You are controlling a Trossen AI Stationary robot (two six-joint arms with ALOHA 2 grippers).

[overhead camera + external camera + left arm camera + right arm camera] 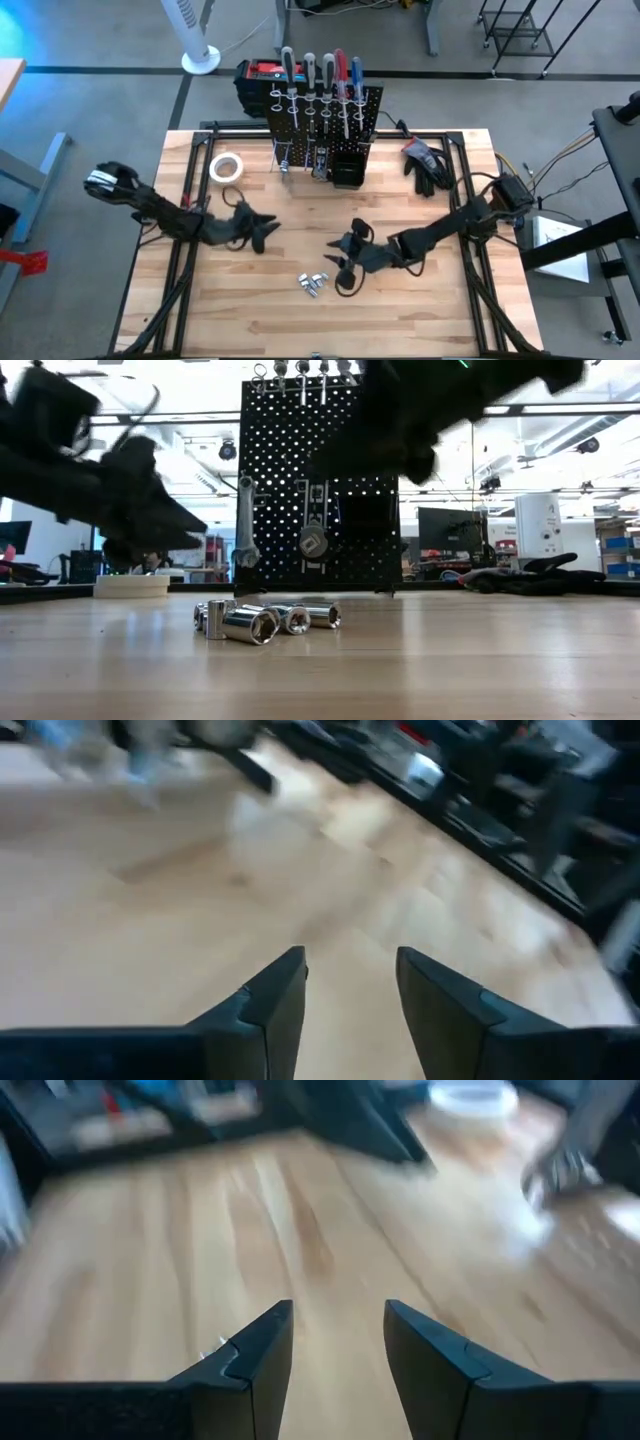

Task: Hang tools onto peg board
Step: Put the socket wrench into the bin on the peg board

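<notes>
Five screwdrivers [320,75] stand upright in the ring holders along the top of the peg board [365,110] — handles grey, black, red and blue — while a silver wrench [245,520] hangs on the board's face beside its small black bin [347,168]. That board rises at the far edge of the wooden table [250,320], with a black-and-red case [258,80] just behind it. Near the table's front middle lies a small cluster of metal sockets [312,283] (shiny, lying on their sides and touching one another in the low view). Beside them on the right hovers the right gripper [345,262], its jaws apart and empty over bare wood, as its wrist view shows. Left of centre, the left gripper [262,232] hangs above the table, jaws likewise apart with nothing between the fingers [270,1005]. A white tape roll [227,167] lies toward the board's left, and black gloves [427,163] rest toward its right.
</notes>
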